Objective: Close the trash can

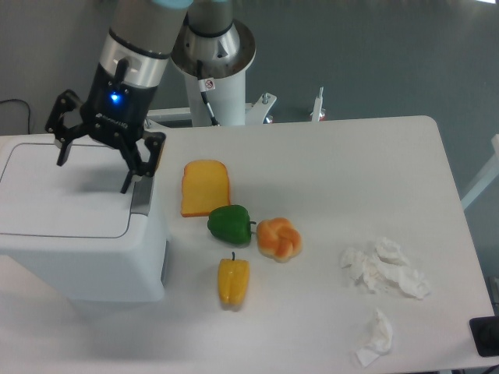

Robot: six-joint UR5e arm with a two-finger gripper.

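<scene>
The trash can (78, 257) is a large white boxy bin at the left of the table. Its flat lid (54, 195) lies down flat on top, and a grey strip (142, 198) runs along its right edge. My gripper (92, 173) hangs just above the lid's right part, its black fingers spread wide and open, holding nothing. A faint shadow of the fingers falls on the lid below them.
To the right of the bin lie a yellow cheese-like block (206, 187), a green pepper (230, 224), a yellow pepper (233, 281) and an orange bun (279, 238). Crumpled tissues (384, 267) and a smaller one (375, 336) lie at the right front. The arm's base (213, 58) stands behind.
</scene>
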